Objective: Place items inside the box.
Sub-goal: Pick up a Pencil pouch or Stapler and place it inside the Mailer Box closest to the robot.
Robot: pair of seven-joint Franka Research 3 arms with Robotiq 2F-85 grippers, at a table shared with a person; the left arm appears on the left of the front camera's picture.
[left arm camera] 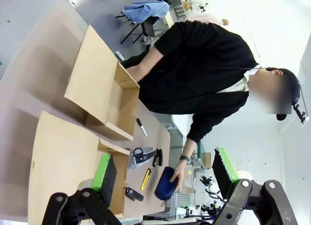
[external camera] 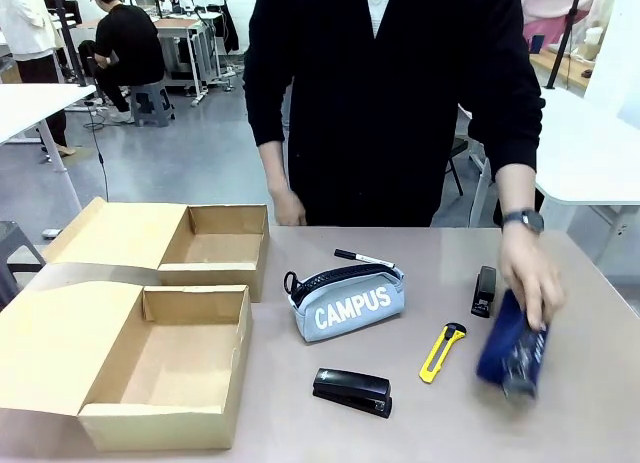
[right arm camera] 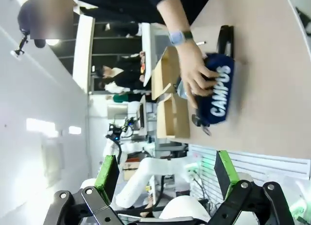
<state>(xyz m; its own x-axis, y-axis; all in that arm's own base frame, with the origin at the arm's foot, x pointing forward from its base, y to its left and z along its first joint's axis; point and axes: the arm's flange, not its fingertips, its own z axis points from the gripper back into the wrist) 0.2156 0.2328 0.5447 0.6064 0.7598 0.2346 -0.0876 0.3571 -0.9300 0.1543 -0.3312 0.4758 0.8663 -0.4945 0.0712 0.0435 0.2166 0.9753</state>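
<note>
Green-padded fingers [left arm camera: 101, 171] of my left gripper [left arm camera: 162, 155] stand wide apart with nothing between them, and my right gripper [right arm camera: 165, 155] is spread just as wide and holds nothing. Both hang above the bench [external camera: 300, 433].

On the bench, the grey pencil case [external camera: 347, 303] lettered "CAMPUS" lies on its side near the middle. The black stapler [external camera: 351, 391] sits on my side of the case, a little apart from it. The thin marker pen [external camera: 363, 257] lies just behind the case, on the person's side. To the right of the case is the yellow utility knife [external camera: 441, 351], and beyond the knife a second small black stapler-like thing [external camera: 484, 290]. Farther right of the case, the person's hand [external camera: 530, 273] is clasped over the navy pouch [external camera: 512, 350]. That spot is blurred, so I cannot tell whether the pouch is resting or lifted.

Left of the case stand two open cardboard boxes: the near box [external camera: 160, 428] on my side and the far box [external camera: 205, 275] behind it. None of the items is in either. The person's other hand [external camera: 288, 208] hangs at the bench's far edge, behind the case.
</note>
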